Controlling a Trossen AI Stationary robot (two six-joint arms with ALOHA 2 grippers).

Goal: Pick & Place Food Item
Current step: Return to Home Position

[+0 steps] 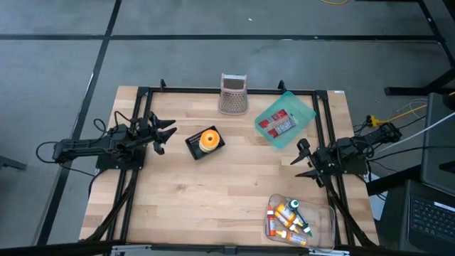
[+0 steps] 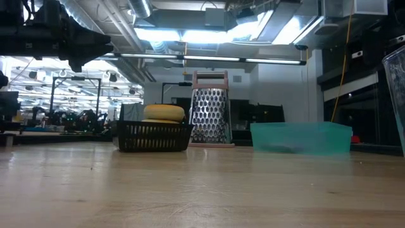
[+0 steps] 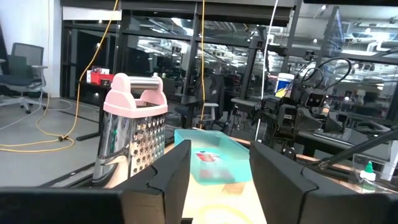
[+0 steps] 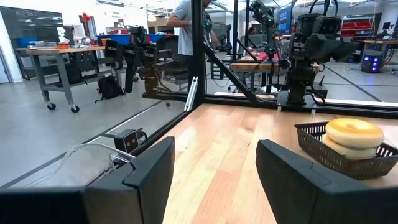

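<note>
The transparent bin (image 1: 323, 222) is sitting at the lower right of the high frame, near the front edge of the bench (image 1: 213, 206). Its wall is also rising at the far right edge of the low frame, closest to that lens. The food coloring bottles (image 1: 288, 222), in yellows and oranges, are lying heaped inside the bin's left part.

At right centre, the right end effector (image 1: 300, 158) is hanging above the bin in the frame, clear of it, fingers spread and gripping nothing. At left centre, the left end effector (image 1: 169, 135) is facing inward with its fingers likewise spread and empty.

Just right of it, a black basket (image 1: 193, 145) is holding a round yellow item (image 1: 208, 140). A pink-handled grater (image 1: 233, 96) is standing upright at top centre. A teal container (image 1: 303, 114) is sitting tilted to its right, with a red packet inside. Beyond the bench, a person (image 4: 189, 25) is standing in the workshop.
</note>
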